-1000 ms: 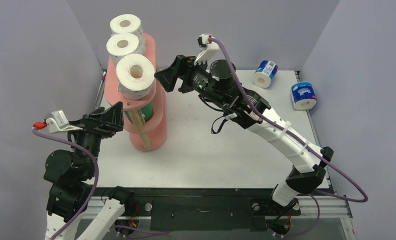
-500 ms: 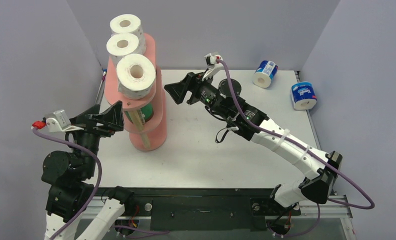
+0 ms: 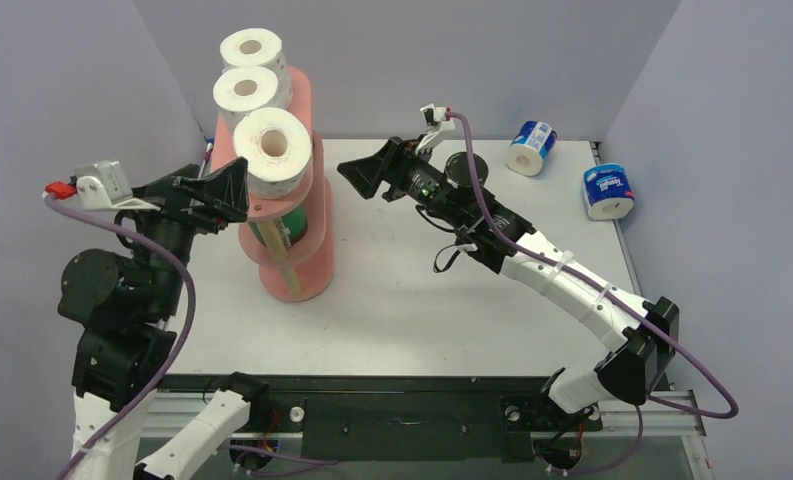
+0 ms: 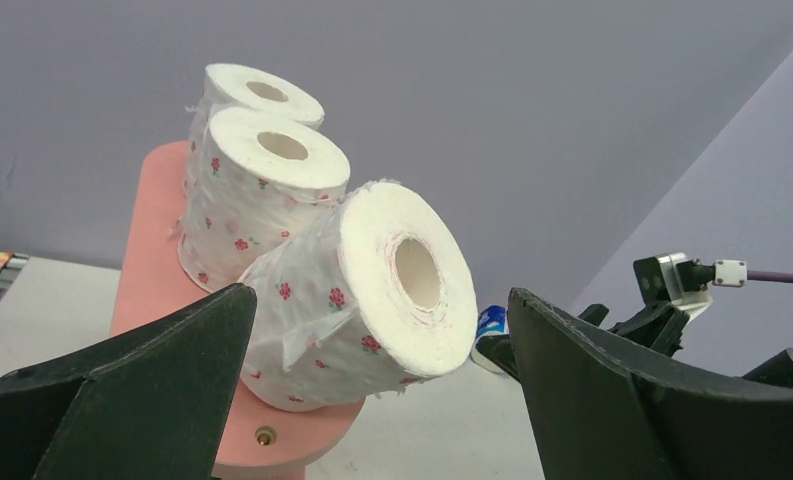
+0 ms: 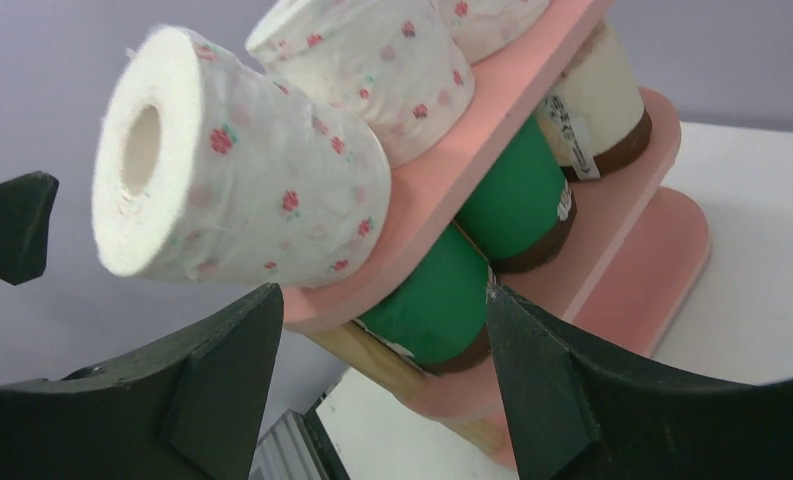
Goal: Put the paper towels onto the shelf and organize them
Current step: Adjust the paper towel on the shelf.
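Observation:
The pink shelf (image 3: 312,255) stands at the table's left. Three white, red-dotted paper towels fill its top board; the nearest one (image 3: 272,150) is tilted and overhangs the board's front end (image 4: 302,440). Two green rolls (image 5: 432,300) (image 5: 517,190) and a cream roll (image 5: 597,95) sit on the middle board. Two blue-white rolls (image 3: 530,147) (image 3: 608,190) lie on the table at the far right. My left gripper (image 3: 234,190) is open just left of the tilted roll (image 4: 372,290), holding nothing. My right gripper (image 3: 357,172) is open, right of the shelf and apart from it.
Lavender walls close in the table on three sides, the back one close behind the shelf. A black frame rail (image 3: 402,410) runs along the near edge. The right arm's purple cable (image 3: 492,215) trails over the table's middle.
My left gripper has risen from the middle board's height to the tilted top roll. My right gripper has drawn back rightward from that roll, its jaws a little narrower.

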